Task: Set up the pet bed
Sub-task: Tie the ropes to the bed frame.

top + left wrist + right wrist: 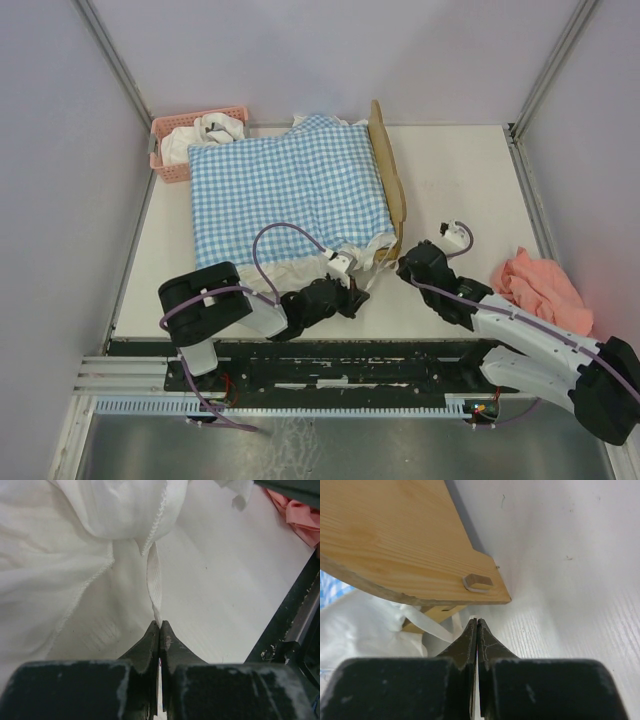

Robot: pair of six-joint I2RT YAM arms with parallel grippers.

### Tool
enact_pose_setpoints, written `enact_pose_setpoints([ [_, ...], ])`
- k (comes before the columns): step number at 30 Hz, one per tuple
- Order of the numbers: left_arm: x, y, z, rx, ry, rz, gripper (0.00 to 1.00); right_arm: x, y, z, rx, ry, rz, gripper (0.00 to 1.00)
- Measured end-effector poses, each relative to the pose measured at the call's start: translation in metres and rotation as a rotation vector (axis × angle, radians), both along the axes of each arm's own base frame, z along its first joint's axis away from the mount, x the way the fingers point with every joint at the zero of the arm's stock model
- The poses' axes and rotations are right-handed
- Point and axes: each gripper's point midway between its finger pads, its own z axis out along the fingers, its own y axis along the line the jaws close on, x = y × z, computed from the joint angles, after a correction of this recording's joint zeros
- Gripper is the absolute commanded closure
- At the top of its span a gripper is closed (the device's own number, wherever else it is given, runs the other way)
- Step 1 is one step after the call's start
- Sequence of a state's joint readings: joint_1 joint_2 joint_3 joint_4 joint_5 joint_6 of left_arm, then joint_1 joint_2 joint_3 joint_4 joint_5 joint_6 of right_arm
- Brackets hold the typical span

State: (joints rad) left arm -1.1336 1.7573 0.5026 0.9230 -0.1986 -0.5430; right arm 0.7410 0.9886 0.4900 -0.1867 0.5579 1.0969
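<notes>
Pet bed [388,185]: it stands toward the far left of the white table [450,180], with the headboard upright on its right side. The blue-white gingham bedding [290,190] already covers the base.

Step in hand, as I judge it: fastening the bedding at the near headboard corner.

Left gripper [159,625]: jaws pressed together on a narrow white tie [155,580], which runs up into the white ruffle [60,540] at the bedding's edge.

Right gripper [476,621]: jaws closed, sitting just below the headboard's lower corner and its wooden peg [479,582]. A second white strip [427,625] lies close beside my fingertips. I cannot tell whether I am pinching it.

Next move, my estimate: bring the left-hand tie round the frame post to meet the other strip. That needs a sure hold on the right side and some slack, as the tie is thin and may slip.

Surface and room:
- The tabletop is matte white.
- A pink basket [170,165] with white cloth in it sits in the far left corner.
- A salmon cloth [540,285] lies bunched at the right edge.
- Plain grey panels close in three sides.
</notes>
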Motion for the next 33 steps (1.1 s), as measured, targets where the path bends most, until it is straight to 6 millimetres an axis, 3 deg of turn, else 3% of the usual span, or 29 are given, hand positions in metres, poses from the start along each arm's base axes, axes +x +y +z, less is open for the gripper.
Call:
enact_pose_setpoints([
  [5,0.002,-0.004,0.002,-0.006,-0.003,-0.001,0.97,0.006,0.0,0.02,0.024,-0.038,-0.013,0.98],
  [7,0.003,-0.007,0.005,-0.013,-0.006,0.0,0.97,0.006,-0.001,0.019,0.032,-0.034,-0.023,0.98],
  [16,0.017,-0.018,0.009,-0.005,-0.013,0.032,0.97,-0.029,-0.026,-0.057,-0.08,0.118,-0.009,0.93],
  [21,0.025,-0.012,-0.007,0.03,0.013,0.061,0.97,-0.042,-0.016,-0.072,-0.053,0.158,0.085,0.74],
  [27,0.027,-0.011,-0.012,0.041,0.023,0.059,0.97,-0.044,-0.012,-0.059,-0.093,0.145,0.17,0.57],
  [33,0.023,-0.013,-0.011,0.033,0.035,0.028,0.97,-0.03,-0.004,0.007,-0.203,0.012,0.317,0.49],
])
